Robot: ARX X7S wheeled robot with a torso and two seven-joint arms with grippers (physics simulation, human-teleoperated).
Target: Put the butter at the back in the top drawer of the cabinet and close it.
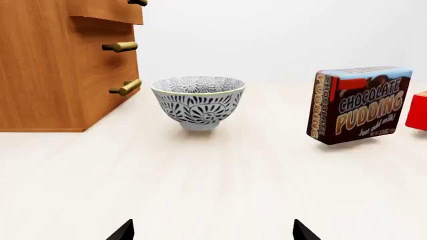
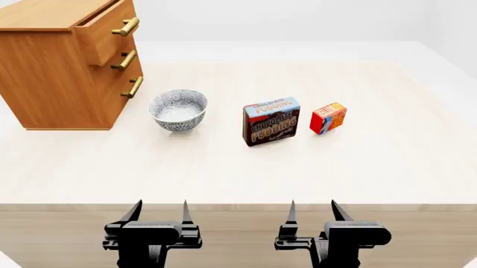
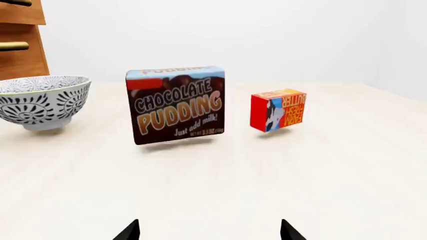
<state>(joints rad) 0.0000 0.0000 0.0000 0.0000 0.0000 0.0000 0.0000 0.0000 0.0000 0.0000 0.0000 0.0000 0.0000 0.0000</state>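
Red butter (image 1: 419,111) edge-cropped, left wrist

A pale, whitewashed wooden tabletop (image 2: 387,167) with faint lengthwise grain fills most of the head view, and its front edge shows a darker tan band along the bottom. Behind it rises a plain white wall (image 2: 298,19), featureless and evenly lit. The light is soft and diffuse, leaving only small, faint shadows on the table.
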